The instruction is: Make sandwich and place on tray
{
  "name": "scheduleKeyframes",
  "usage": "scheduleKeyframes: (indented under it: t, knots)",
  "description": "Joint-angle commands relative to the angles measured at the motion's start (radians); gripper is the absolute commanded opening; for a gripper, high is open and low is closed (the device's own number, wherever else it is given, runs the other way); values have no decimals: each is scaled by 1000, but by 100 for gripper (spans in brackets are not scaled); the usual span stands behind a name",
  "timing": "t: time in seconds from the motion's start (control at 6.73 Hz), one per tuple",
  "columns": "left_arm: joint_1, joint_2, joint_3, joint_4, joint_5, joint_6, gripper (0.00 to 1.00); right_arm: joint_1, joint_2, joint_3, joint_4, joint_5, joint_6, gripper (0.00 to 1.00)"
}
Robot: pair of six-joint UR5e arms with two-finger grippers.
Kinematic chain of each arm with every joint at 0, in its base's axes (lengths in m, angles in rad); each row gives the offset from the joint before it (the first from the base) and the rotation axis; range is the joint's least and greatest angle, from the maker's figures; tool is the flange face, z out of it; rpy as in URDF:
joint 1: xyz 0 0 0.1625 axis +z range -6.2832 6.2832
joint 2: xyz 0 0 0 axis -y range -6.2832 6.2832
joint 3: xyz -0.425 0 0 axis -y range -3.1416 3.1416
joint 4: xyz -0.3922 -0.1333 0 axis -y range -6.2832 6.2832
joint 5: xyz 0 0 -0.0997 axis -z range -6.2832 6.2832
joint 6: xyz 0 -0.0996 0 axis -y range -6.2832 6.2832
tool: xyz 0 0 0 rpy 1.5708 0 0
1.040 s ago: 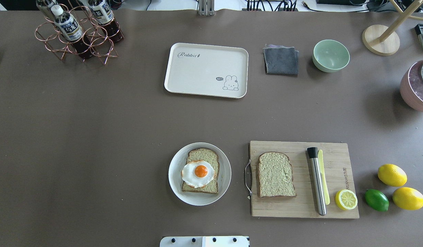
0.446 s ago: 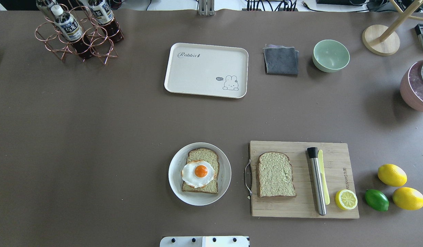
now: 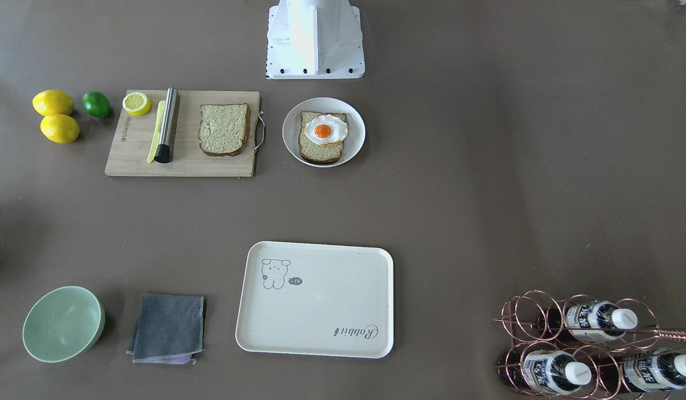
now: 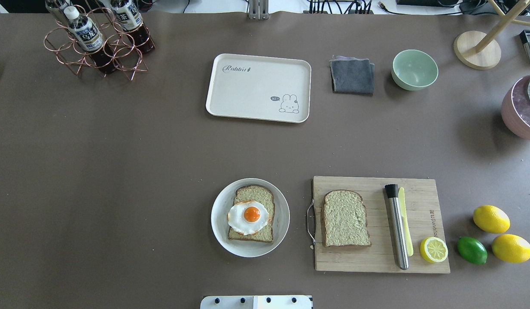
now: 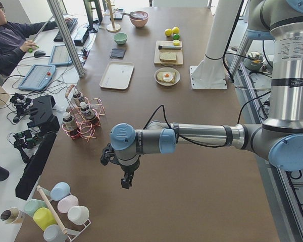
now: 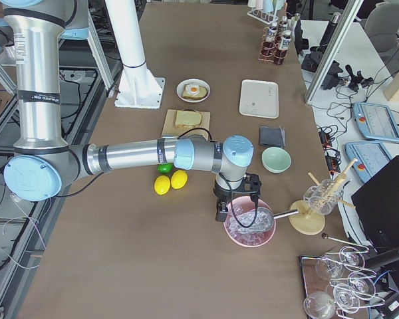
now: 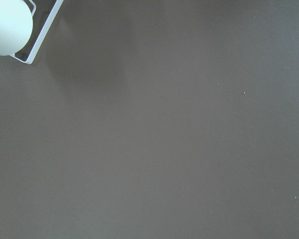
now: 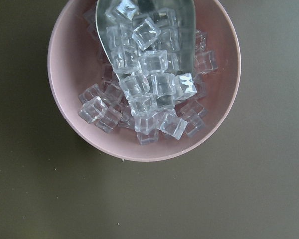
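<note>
One bread slice (image 4: 256, 194) lies on a white plate (image 4: 217, 223) with a fried egg (image 4: 248, 216) on top. The second bread slice (image 4: 345, 219) lies on the wooden cutting board (image 4: 376, 257) to its right. The cream tray (image 4: 259, 87) lies bare at the table's far middle. My left gripper (image 5: 125, 181) hangs over bare table far from the food, near the cup rack. My right gripper (image 6: 221, 214) hangs over the pink ice bowl (image 6: 250, 226). Both show only in the side views; they are open.
On the board lie a steel cylinder (image 4: 397, 226), a yellow knife (image 4: 405, 221) and a lemon half (image 4: 433, 249). Two lemons (image 4: 491, 219) and a lime (image 4: 471, 250) lie to its right. A grey cloth (image 4: 352, 76), green bowl (image 4: 414, 69) and bottle rack (image 4: 99, 40) stand at the back.
</note>
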Motion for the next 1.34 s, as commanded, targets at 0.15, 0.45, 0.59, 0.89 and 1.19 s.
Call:
scheduleKeyframes:
  t: [0.15, 0.45, 0.59, 0.89, 1.19]
  knots:
    - [0, -2, -3, 2, -5, -3, 98, 0, -5, 1, 0, 0, 0, 100]
    - [0, -2, -2, 0, -15, -3, 98, 0, -6, 3, 0, 0, 2, 100]
    - [0, -2, -5, 0, -15, -3, 98, 0, -6, 3, 0, 0, 2, 100]
    - [0, -5, -8, -2, -15, -3, 98, 0, -6, 4, 0, 0, 2, 100]
    - [0, -6, -8, -2, -15, -4, 98, 0, -6, 6, 0, 0, 2, 100]
